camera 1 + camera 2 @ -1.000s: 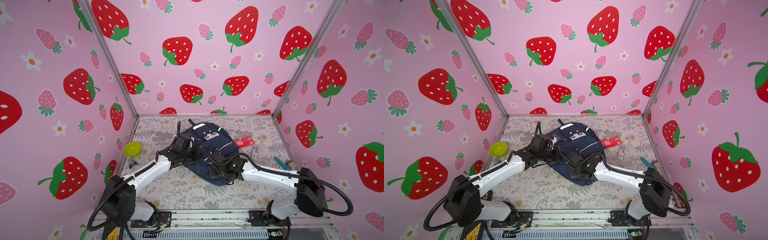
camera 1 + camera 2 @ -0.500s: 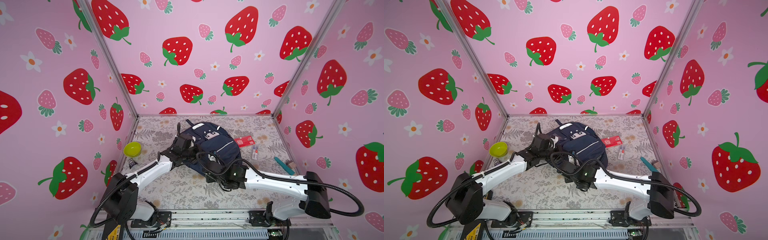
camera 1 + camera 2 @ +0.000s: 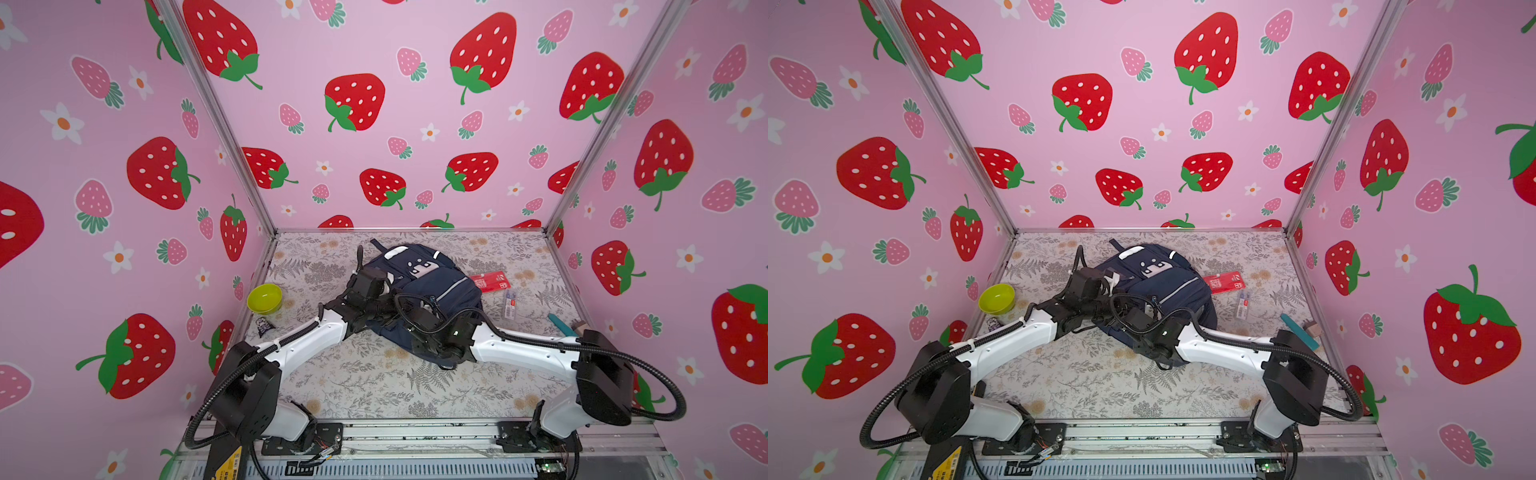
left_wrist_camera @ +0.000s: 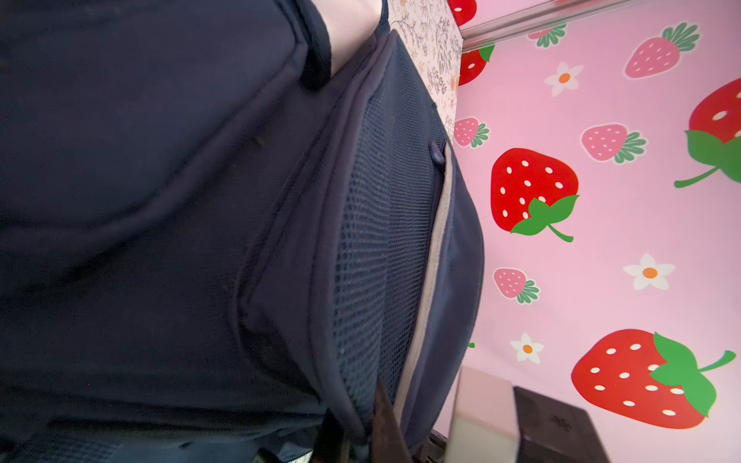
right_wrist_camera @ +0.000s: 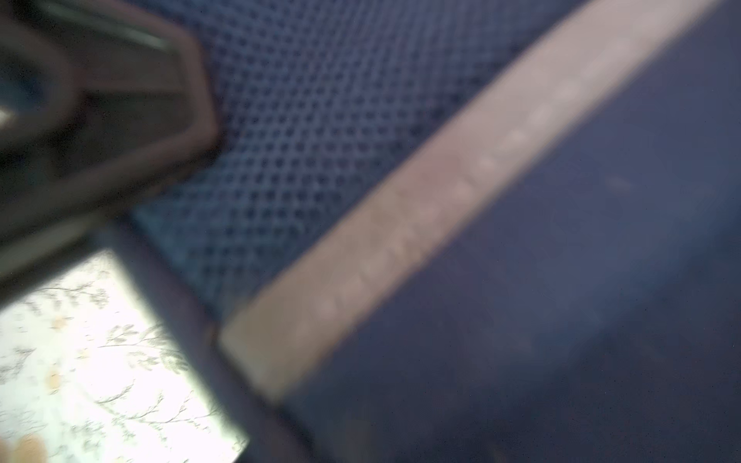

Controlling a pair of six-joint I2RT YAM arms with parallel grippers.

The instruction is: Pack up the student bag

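1. Student bag [image 3: 432,282] lies on the floral table [image 3: 374,386], centre toward 12 o'clock, and both arms cover its near half.
2. Left end effector [image 3: 390,308] is pressed shut at the bag's 9 o'clock side. Whatever it pinches is hidden.
3. Right end effector [image 3: 417,320]: wrist view is blurred, so I can't tell its state.
4. Pink strawberry walls [image 3: 415,62] all round.

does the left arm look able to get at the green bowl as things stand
Probably yes: the green bowl sits uncovered on the table beside that arm's forearm. The left gripper is shut at the student bag's side, though, and would have to pull back first.
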